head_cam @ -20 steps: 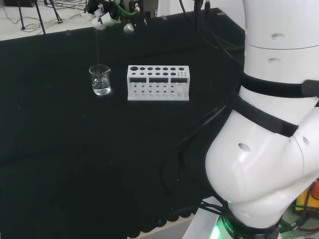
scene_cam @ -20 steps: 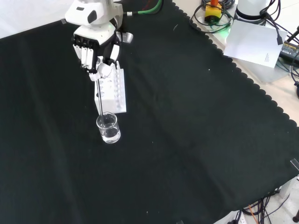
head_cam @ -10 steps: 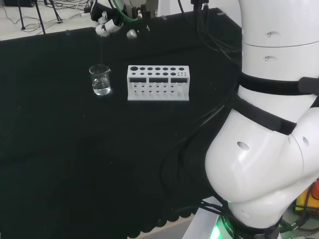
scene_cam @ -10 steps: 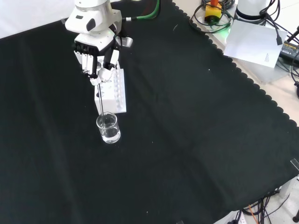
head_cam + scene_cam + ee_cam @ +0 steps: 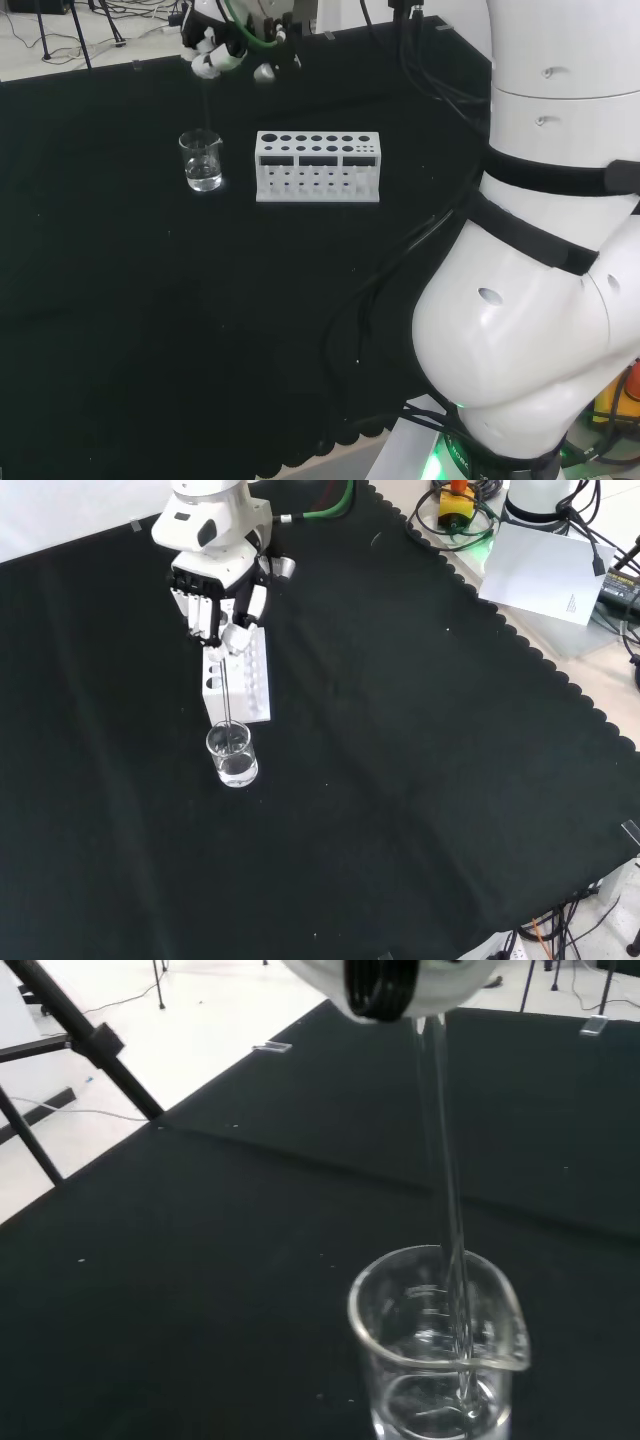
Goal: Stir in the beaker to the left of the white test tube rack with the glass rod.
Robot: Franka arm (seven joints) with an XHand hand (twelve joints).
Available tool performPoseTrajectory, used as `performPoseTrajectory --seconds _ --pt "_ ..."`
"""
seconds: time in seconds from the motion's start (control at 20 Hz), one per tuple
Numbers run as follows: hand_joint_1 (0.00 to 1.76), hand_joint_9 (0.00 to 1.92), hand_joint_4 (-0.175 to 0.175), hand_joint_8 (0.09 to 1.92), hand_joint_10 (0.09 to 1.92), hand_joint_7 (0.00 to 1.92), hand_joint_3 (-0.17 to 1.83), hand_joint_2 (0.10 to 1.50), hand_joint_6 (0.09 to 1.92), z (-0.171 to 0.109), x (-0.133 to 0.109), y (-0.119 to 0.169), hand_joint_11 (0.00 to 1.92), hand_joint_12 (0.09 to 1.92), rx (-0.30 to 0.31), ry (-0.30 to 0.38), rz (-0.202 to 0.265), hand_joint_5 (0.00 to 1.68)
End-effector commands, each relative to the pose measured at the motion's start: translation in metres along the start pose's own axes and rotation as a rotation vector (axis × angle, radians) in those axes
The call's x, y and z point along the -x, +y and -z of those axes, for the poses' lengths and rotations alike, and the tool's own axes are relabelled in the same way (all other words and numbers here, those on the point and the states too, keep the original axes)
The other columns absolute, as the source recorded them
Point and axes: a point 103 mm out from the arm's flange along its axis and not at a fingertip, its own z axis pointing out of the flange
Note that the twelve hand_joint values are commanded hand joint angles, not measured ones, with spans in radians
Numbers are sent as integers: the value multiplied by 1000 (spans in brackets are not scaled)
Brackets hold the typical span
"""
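Note:
A small clear beaker (image 5: pixel 232 756) with a little clear liquid stands on the black cloth, left of the white test tube rack (image 5: pixel 317 166) in the head view. The hand (image 5: pixel 221 590) hangs above the rack's far end in the front view, its fingers curled round the top of a thin glass rod (image 5: pixel 228 695). The rod runs down from the hand into the beaker (image 5: pixel 440 1345), and the wrist view shows the rod (image 5: pixel 446 1200) with its lower end in the liquid. In the head view the hand (image 5: pixel 222 45) is above and behind the beaker (image 5: pixel 202 160).
White arm links (image 5: pixel 545 250) take up the right of the head view. Cables, a sheet of paper (image 5: pixel 545 572) and other gear lie beyond the cloth's scalloped edge at the front view's top right. Open black cloth surrounds the beaker and rack.
The hand has shifted to the right in the front view, tilting the rod, whose lower end stays in the beaker. Beaker and rack have not moved.

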Motion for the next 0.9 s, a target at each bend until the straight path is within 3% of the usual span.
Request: performPoseTrajectory --seconds 0.05,0.25,0.5,0.9 --pt "1298 1722 -175 1178 759 1091 263 940 463 -5 -20 9 1657 665 -6 11 20 1142" --pt "1298 1722 -175 1177 759 1092 263 939 461 -8 -17 24 1657 665 -6 8 24 1144" --pt "1298 1723 -175 1175 758 1093 264 939 459 -8 10 33 1657 665 -2 9 -1 1145" --pt "1298 1726 -175 1170 758 1096 266 936 456 -3 35 3 1658 665 -6 -4 -59 1147"
